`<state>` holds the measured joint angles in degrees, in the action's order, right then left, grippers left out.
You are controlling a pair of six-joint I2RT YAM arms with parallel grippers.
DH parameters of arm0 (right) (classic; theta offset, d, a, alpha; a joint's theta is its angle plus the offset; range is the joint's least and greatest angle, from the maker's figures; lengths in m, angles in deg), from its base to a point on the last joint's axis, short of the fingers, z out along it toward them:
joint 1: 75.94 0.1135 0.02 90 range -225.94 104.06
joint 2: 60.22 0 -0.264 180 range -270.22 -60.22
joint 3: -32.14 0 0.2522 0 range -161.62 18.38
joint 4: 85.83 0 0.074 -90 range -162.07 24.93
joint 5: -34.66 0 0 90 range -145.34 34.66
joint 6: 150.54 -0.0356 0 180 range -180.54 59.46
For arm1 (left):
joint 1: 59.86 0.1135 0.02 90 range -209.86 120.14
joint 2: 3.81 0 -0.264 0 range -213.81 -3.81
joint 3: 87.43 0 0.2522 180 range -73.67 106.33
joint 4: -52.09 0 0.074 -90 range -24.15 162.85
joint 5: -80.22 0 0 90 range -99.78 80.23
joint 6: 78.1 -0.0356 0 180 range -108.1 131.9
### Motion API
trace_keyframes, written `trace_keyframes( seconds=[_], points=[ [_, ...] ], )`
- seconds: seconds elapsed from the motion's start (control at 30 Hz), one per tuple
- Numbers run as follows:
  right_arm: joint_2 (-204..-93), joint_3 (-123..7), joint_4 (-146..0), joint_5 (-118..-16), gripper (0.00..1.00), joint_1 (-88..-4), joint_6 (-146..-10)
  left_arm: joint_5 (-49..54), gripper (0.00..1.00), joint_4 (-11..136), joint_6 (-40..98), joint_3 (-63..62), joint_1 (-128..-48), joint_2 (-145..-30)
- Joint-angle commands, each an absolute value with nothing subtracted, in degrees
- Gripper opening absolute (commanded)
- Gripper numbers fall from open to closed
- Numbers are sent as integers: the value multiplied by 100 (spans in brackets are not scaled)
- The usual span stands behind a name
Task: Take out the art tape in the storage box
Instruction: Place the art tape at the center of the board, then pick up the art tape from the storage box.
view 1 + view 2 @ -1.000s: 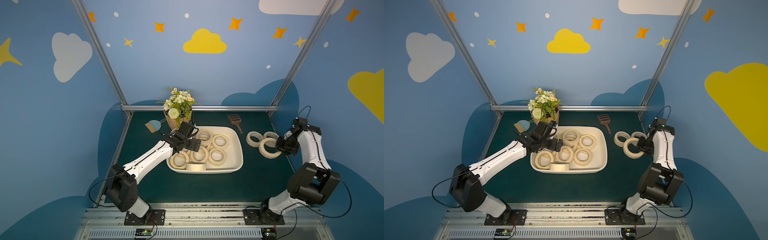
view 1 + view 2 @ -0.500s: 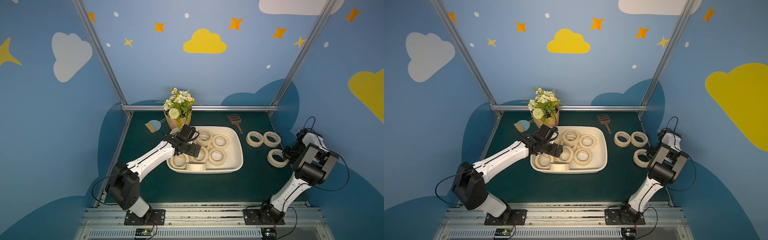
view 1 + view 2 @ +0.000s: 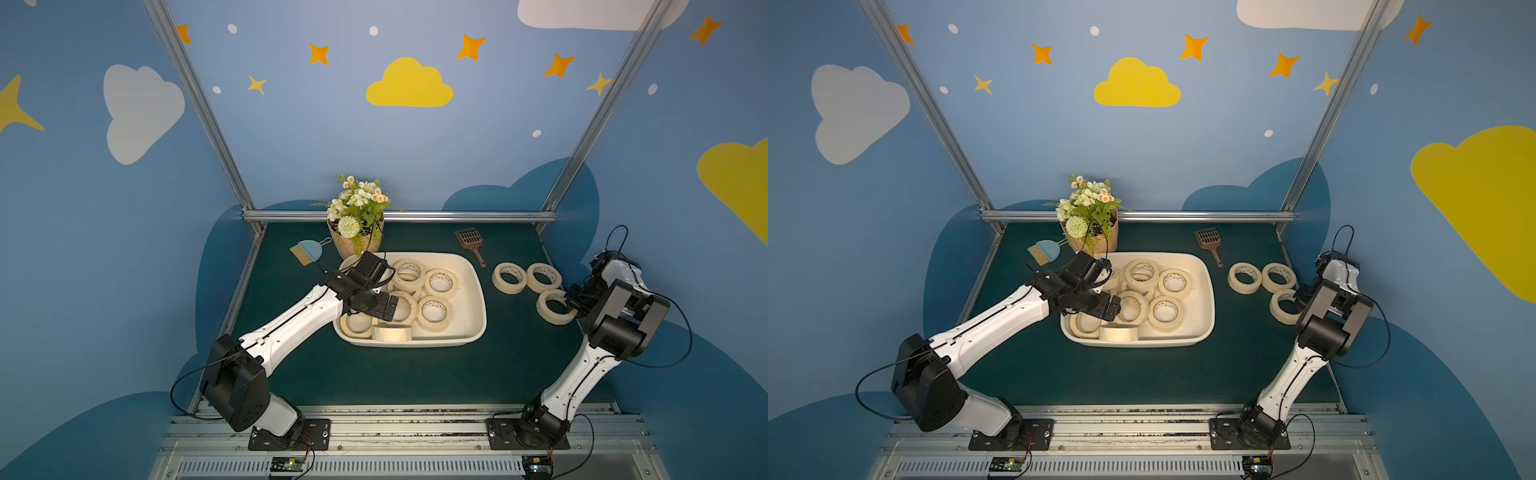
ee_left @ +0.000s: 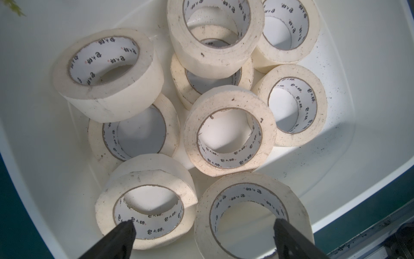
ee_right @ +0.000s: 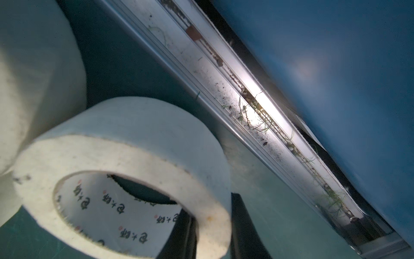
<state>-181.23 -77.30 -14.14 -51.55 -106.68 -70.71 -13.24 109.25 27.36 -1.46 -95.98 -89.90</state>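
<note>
The cream-white storage box holds several cream art tape rolls, some stacked, one on edge at the front. My left gripper hovers open above the rolls near the box's left end; one fingertip shows over one roll's core and the other over the core of a neighbouring roll. Three rolls lie on the mat at the right. My right gripper is shut on the wall of the nearest roll, one finger inside the core and one outside.
A tan flower pot stands just behind the box, a blue hand brush to its left, a brown scoop behind the box's right end. The aluminium side rail and blue wall run close beside the right gripper.
The right arm swung down and toward the front right, carrying its roll onto the mat in front of the other two. The left gripper shifted slightly over the box.
</note>
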Motion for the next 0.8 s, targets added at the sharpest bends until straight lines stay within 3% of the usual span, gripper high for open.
trace_keyframes(
  seconds=[0.0,0.07,0.17,0.5,0.77],
  points=[
    [-18170,-7784,-1552,-4969,57,-10602,-7041,-1041,99,11088,2847,-225,-9615,-9006],
    [-18091,-7680,-1575,-4914,70,-10581,-7002,-918,98,11082,2870,-217,-9617,-9079],
    [-17846,-7593,-1617,-4887,75,-10437,-6993,-877,96,11102,2907,-169,-9624,-9176],
    [-16730,-7185,-1579,-5323,77,-9122,-6924,-2041,90,9837,2885,-295,-9615,-9467],
    [-15848,-7083,-1335,-5846,78,-8228,-6849,-1451,82,8595,2531,-456,-9380,-10396]
  ],
)
